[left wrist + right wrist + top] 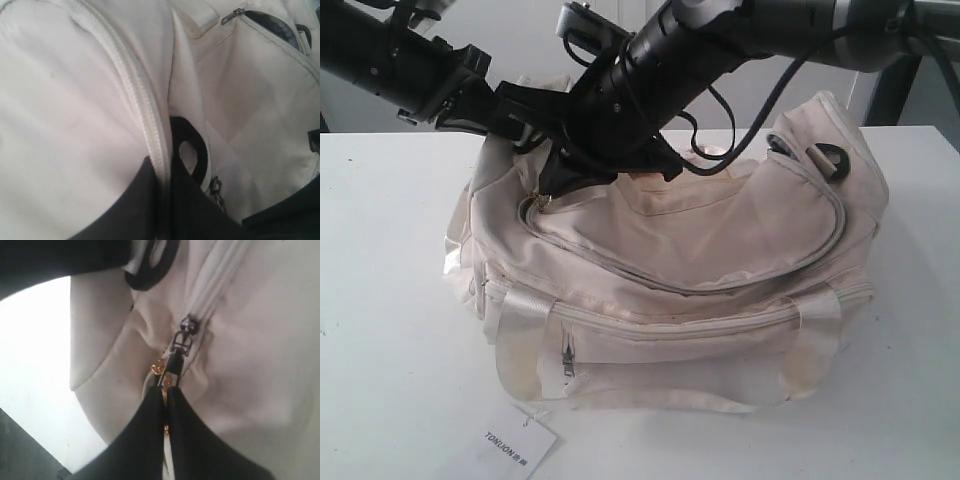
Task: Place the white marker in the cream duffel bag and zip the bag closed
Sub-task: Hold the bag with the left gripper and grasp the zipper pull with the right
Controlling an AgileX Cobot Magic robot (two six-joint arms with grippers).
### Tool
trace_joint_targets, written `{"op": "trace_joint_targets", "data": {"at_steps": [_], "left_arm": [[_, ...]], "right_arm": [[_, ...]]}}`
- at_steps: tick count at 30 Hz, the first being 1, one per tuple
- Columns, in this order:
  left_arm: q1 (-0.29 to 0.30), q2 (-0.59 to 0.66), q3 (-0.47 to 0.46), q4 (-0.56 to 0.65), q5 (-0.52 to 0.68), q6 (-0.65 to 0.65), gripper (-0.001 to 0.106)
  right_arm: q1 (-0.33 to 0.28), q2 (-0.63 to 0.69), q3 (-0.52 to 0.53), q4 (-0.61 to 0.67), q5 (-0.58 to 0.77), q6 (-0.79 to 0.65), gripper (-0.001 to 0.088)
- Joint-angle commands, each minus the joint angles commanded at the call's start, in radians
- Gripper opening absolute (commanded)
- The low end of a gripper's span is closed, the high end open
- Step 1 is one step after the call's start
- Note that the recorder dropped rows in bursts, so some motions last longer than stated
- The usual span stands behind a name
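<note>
White table [400, 300], plain wall behind. On it, centre frame, the cream duffel bag [720, 230], with its paper tag [515, 445] at lower left. No white marker shows in any view; presumably it is inside. The main zipper [700, 290] reads closed along its curve, with the slider at the bag's upper left end. Right gripper [165, 390]: jaws pressed together on the zipper pull [180, 342]. Left gripper [162, 172]: fingers close together, apparently pinching bag fabric at the zipper seam, beside a black D-ring [192, 150]. Judgement: the zip run is near its end; the right gripper still has to pull it further left.
</note>
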Motion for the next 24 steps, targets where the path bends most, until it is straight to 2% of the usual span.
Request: {"op": "trace_joint_targets", "data": {"at_steps": [7,19,24], "left_arm": [[0.000,0.000,0.000,0.000,0.000,0.000,0.000],[0.000,0.000,0.000,0.000,0.000,-0.004,0.000],[0.000,0.000,0.000,0.000,0.002,-0.003,0.000]], "right_arm": [[0.010,0.000,0.000,0.087,0.032,-0.079,0.0000],[0.097,0.000,0.000,0.088,0.071,-0.105,0.0000],[0.110,0.000,0.002,0.074,0.110,-0.108,0.0000]]}}
